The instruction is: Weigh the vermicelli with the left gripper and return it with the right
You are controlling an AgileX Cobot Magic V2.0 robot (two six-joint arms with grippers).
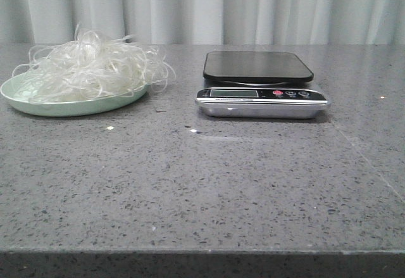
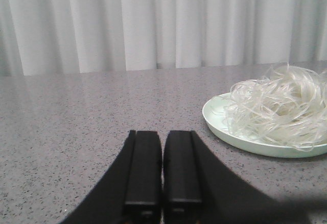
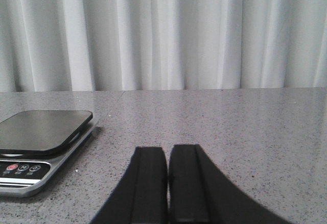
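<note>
The vermicelli (image 1: pixel 92 66) is a loose tangle of whitish glassy strands piled on a pale green plate (image 1: pixel 38 104) at the back left of the table. It also shows in the left wrist view (image 2: pixel 281 104), on the plate (image 2: pixel 219 119). A kitchen scale (image 1: pixel 259 85) with a black platform and silver front stands at the back centre, nothing on it; it also shows in the right wrist view (image 3: pixel 41 137). My left gripper (image 2: pixel 162 134) is shut and empty, low over the table, short of the plate. My right gripper (image 3: pixel 168 150) is shut and empty, beside the scale. Neither gripper shows in the front view.
A grey speckled stone tabletop (image 1: pixel 202 189) runs to a front edge close to the camera. White curtains (image 1: pixel 253 6) hang behind the table. A few small crumbs (image 1: pixel 109 127) lie in front of the plate.
</note>
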